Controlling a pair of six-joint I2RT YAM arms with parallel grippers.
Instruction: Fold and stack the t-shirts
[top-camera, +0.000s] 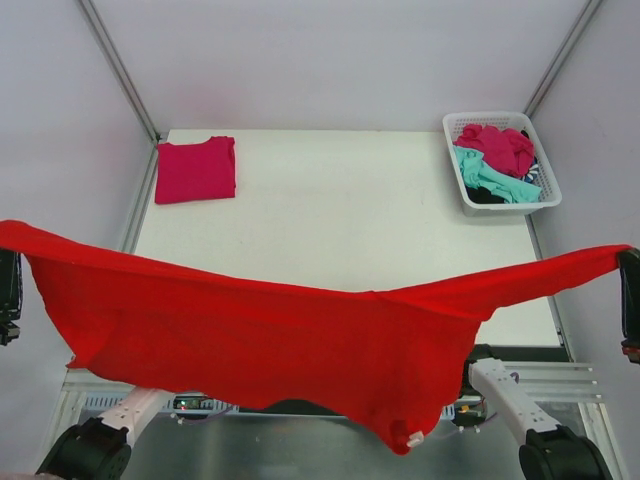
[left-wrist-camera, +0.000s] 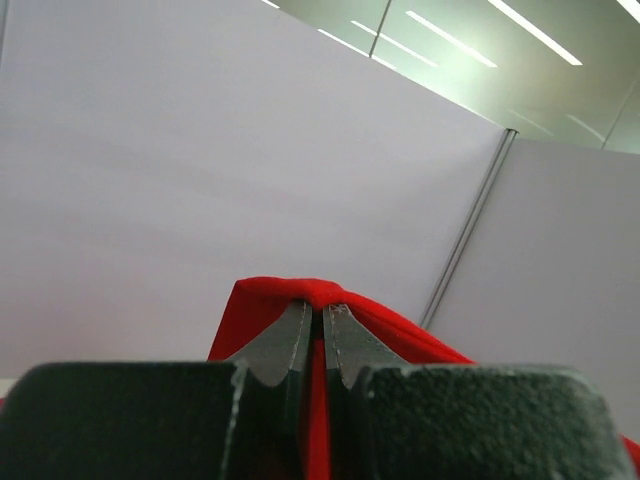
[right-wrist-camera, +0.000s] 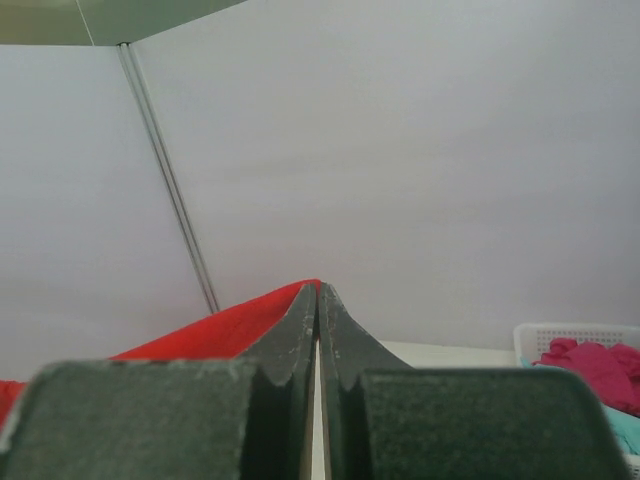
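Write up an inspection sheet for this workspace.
Surface: white table, middle bare.
Job's things: red t-shirt stretched in the air between both grippers; folded magenta-pink t-shirt at the far left corner; magenta t-shirt and teal t-shirt heaped in the white basket.
Clutter: white basket at the far right corner.
Grippers: left gripper and right gripper, jaws shut on the red t-shirt.
Cables: nothing seen on the table.
Surroundings: pale wall panels around.

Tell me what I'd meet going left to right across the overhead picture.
The left gripper → folded pink shirt → white basket → right gripper. The red shirt spans the whole width, so it has no place.
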